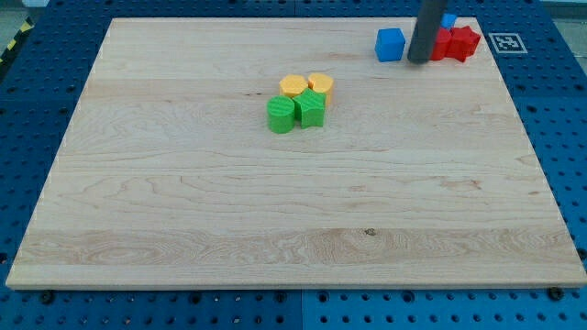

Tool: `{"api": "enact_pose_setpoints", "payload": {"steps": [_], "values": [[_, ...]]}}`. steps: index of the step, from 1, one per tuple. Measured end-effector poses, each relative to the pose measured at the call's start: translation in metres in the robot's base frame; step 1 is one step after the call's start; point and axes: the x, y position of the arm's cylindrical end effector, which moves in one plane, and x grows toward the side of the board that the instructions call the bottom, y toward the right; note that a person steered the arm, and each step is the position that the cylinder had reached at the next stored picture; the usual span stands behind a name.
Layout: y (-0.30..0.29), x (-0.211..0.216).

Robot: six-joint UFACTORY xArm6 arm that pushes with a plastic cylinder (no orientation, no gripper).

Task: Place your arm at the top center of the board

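Observation:
My dark rod comes down at the view's top right, and my tip (418, 60) rests on the wooden board (183, 211). It sits just right of a blue cube (391, 44) and just left of two red blocks (457, 42), the rightmost star-shaped. A second blue block (448, 20) peeks out behind the rod. Near the board's upper middle is a tight cluster: a yellow hexagon-like block (293, 86), a yellow heart-like block (320, 84), a green round block (281, 115) and a green block (311, 108). My tip is well to the right of this cluster.
The board lies on a blue perforated table (27, 101). A black-and-white marker tag (506, 42) is stuck beside the board's top right corner.

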Motion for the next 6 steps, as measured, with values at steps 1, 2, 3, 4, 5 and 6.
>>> {"api": "enact_pose_setpoints", "payload": {"steps": [1,2,3,4,5,6], "values": [[0.017,0.059],[0.019,0.080],[-0.015,0.055],[-0.068,0.017],[-0.144,-0.020],[-0.170,-0.090]]}}
